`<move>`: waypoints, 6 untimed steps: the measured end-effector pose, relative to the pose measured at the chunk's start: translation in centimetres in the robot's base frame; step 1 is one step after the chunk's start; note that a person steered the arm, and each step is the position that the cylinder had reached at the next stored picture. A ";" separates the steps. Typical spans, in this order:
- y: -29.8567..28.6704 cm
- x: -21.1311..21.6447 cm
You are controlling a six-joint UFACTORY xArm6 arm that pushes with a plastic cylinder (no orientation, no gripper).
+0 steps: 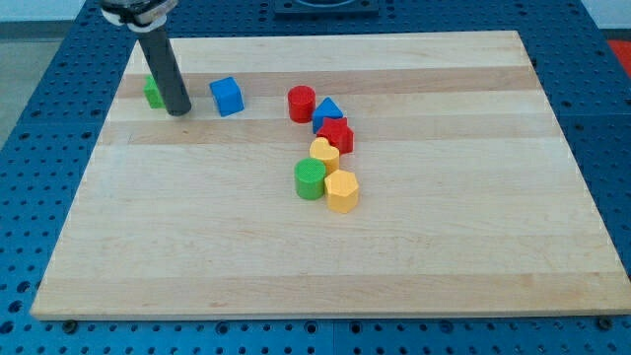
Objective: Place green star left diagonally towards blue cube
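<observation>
The green star (152, 93) lies near the board's upper left and is partly hidden behind my rod. My tip (178, 112) rests on the board just right of and below the star, touching or nearly touching it. The blue cube (227, 96) stands a short way to the right of the tip, apart from it. The star and the cube are at about the same height in the view, with the rod between them.
A cluster sits in the middle: red cylinder (302, 103), blue triangular block (328, 111), red star-like block (336, 135), yellow heart (323, 153), green cylinder (310, 179), yellow hexagonal block (341, 191). The wooden board (473, 247) lies on a blue perforated table.
</observation>
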State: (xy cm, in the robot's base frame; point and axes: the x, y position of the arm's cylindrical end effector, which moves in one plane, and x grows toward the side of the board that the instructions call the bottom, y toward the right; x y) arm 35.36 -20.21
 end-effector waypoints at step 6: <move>-2.9 -5.8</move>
